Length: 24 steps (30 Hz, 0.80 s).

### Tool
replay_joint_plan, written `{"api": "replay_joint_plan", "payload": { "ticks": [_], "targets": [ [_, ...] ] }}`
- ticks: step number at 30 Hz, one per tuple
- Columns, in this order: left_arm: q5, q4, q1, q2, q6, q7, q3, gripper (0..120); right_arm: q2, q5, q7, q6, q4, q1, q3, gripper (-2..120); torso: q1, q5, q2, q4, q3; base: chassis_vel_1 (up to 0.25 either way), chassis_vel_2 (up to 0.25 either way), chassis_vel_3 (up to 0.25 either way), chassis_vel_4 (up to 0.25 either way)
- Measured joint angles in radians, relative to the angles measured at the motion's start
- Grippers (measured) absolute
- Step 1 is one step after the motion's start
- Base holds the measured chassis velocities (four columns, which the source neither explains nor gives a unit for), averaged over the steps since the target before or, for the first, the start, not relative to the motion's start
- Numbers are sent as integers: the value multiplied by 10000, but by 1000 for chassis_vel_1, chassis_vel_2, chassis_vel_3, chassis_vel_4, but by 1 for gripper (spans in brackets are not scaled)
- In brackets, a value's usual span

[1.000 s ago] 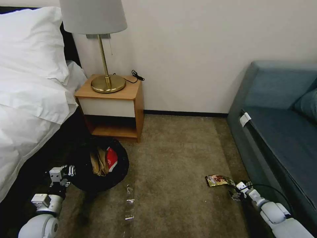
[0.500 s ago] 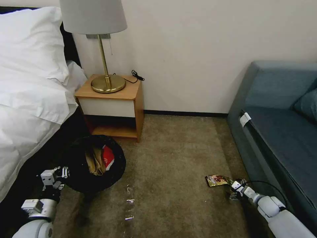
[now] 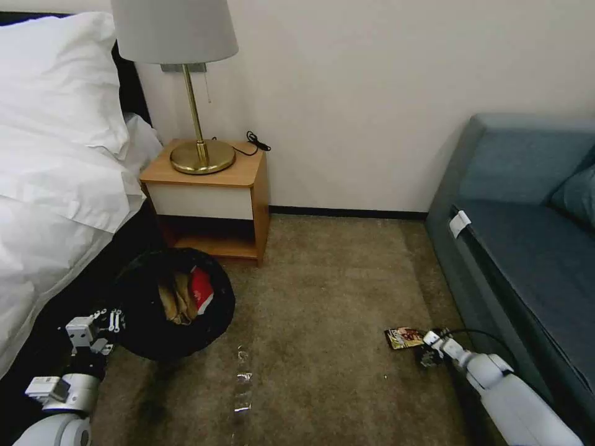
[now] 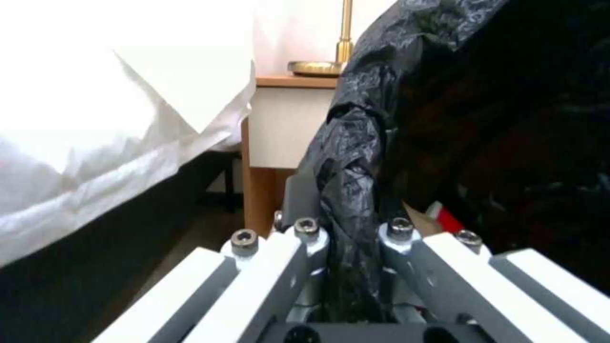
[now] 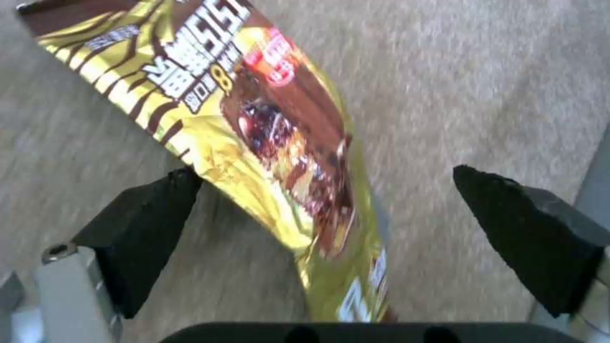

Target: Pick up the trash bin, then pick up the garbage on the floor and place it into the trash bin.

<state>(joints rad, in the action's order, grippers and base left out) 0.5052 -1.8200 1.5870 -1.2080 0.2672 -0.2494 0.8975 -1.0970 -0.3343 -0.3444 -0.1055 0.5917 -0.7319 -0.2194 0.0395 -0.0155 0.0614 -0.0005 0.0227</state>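
The trash bin (image 3: 152, 344), lined with a black bag, stands tilted beside the bed, and my left gripper (image 3: 106, 320) is shut on its near rim. In the left wrist view the fingers (image 4: 305, 233) pinch the crinkled black bag (image 4: 352, 181). A brown paper bag (image 3: 172, 298) and a red-and-white packet (image 3: 201, 291) lie inside the bin. On the carpet lies a strip of clear tape (image 3: 243, 376). A gold snack wrapper (image 3: 404, 337) lies flat near the sofa. My right gripper (image 3: 429, 348) is open at its near end, with the wrapper (image 5: 279, 133) between the black pads (image 5: 140, 224).
A wooden nightstand (image 3: 211, 198) with a brass lamp (image 3: 199, 155) stands behind the bin. The bed (image 3: 56, 186) runs along the left and a blue-grey sofa (image 3: 527, 248) along the right. Open carpet (image 3: 328, 291) lies between them.
My left gripper has drawn the bin to the left, closer to the bed. The right gripper has crept forward along the floor until its fingers straddle the wrapper's end.
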Motion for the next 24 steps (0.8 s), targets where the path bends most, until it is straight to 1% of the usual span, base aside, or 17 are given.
{"api": "replay_joint_plan", "payload": {
  "ticks": [1,4,8,12,14,20,24],
  "targets": [
    [114,-106,115,38,3,-89,104,3,-168,-73,0,-7,-385,349,67,100,0,3,0,5,-1,0,0,0,0],
    [218,-179,256,91,25,-212,234,3,-249,-158,-29,-7,-689,564,104,100,0,2,0,6,0,0,0,0,0],
    [419,-221,400,213,45,-280,432,3,-267,-238,-133,41,-937,669,160,100,0,1,0,0,-1,0,0,0,0],
    [514,-221,370,241,52,-302,488,3,-349,-280,-176,97,-1038,672,151,100,0,-1,0,-2,-2,0,0,0,0],
    [565,-221,326,234,52,-297,491,3,-476,-309,-191,122,-1127,673,95,100,-1,-18,2,-4,-5,0,0,0,0],
    [616,-220,314,222,76,-315,464,3,-661,-282,-275,143,-1289,752,40,100,-1,-18,4,-7,-7,0,0,0,0],
    [743,-201,354,256,108,-346,513,3,-734,-276,-394,150,-1497,791,-57,100,-2,-20,7,-3,-9,0,0,0,0]
  ]
}}
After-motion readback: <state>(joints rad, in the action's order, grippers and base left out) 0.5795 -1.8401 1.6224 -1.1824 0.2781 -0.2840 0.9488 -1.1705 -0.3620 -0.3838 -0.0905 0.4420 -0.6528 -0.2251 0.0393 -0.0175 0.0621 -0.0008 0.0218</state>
